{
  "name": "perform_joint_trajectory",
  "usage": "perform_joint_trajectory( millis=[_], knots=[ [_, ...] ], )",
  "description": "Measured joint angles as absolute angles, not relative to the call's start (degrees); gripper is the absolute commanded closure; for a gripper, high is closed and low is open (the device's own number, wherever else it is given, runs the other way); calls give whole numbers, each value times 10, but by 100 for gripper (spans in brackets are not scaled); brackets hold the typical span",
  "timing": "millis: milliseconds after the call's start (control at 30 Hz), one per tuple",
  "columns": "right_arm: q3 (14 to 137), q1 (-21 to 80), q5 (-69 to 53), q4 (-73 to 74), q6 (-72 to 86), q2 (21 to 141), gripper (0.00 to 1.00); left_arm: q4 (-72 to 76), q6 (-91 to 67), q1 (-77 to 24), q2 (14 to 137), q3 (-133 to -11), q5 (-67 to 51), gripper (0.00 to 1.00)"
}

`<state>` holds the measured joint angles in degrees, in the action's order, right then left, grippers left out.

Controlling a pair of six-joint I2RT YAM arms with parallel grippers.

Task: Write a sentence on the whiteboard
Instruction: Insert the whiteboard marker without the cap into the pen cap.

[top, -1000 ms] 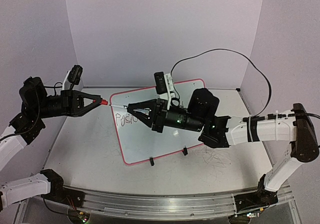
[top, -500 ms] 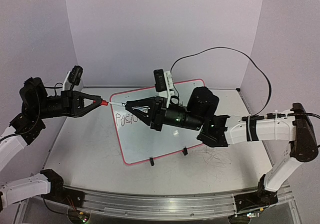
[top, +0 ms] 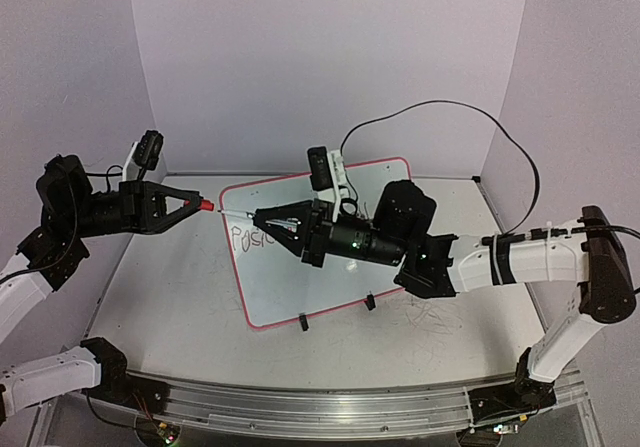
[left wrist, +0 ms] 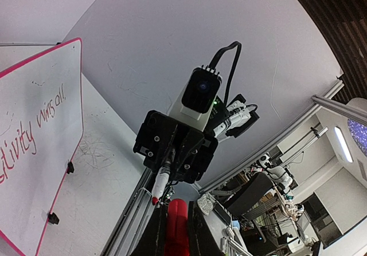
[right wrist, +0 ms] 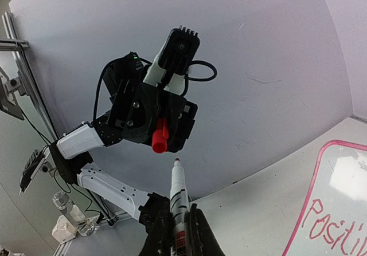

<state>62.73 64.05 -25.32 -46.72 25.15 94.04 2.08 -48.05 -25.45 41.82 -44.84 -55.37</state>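
The whiteboard [top: 290, 287] stands at a slant on the table, with a red-pink rim. The sentence [top: 250, 237] is partly hidden by my right arm; "tivity wins all" shows in the left wrist view [left wrist: 34, 127], and "Positi" in the right wrist view [right wrist: 335, 227]. My left gripper [top: 198, 205] is shut on a red marker cap [top: 206, 205], also seen between its jaws [left wrist: 176, 227]. My right gripper [top: 262, 217] is shut on a white marker [top: 236, 213] whose tip points at the cap, a short gap apart. The marker [right wrist: 178, 193] and cap [right wrist: 160, 138] face each other.
Two black clip feet [top: 303, 322] [top: 369, 302] sit on the board's near edge. A black cable [top: 440, 107] arcs over the right arm. Faint scribbles [top: 430, 312] mark the table right of the board. Purple walls enclose three sides.
My right gripper with the marker has shifted slightly, staying aimed at the cap. The left arm has hardly moved.
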Motion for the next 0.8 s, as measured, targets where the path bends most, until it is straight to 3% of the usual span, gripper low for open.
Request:
perform_joint_trajectory(
  millis=[800],
  knots=[
    [628, 641, -265, -497, 257, 939, 100, 21, -481, -255, 418, -448, -554, 100]
  ],
)
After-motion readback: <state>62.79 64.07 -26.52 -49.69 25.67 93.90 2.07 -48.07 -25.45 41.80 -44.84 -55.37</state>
